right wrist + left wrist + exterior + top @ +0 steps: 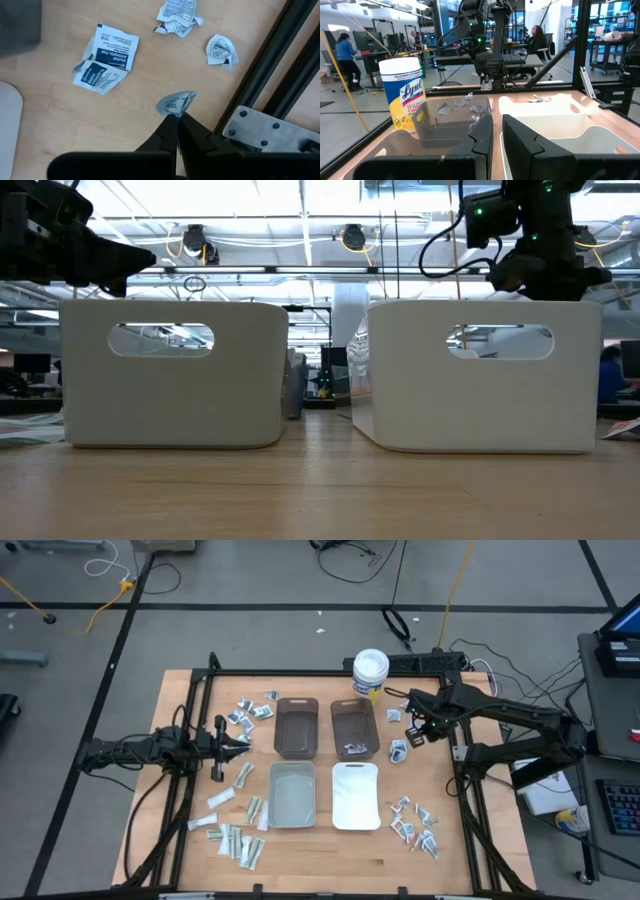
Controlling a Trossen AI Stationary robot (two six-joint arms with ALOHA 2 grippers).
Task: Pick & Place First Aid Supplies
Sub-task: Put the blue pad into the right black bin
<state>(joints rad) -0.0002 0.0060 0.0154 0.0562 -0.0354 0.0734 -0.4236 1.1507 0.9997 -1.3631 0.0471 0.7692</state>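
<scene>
The first aid supplies are small flat packets lying on the wooden table in groups: far left, near left, near right, and beside the right brown bin. A few lie in that bin. My right gripper hovers over the table's far right part, shut on one small silver-grey packet. Below it lie a blue-marked packet and crumpled ones. My left gripper waits left of the bins, fingers close together, holding nothing. My right gripper pinches the small silver-grey packet by one edge between its two fingertips. The fingers come from above, pointing down. The rest of the packet sticks out past the fingertips, and it looks lifted off the table.
Four bins stand mid-table: two brown on the far side, a grey one and a white one on the near side. A white tub with a yellow label stands behind them. A black frame borders the table.
</scene>
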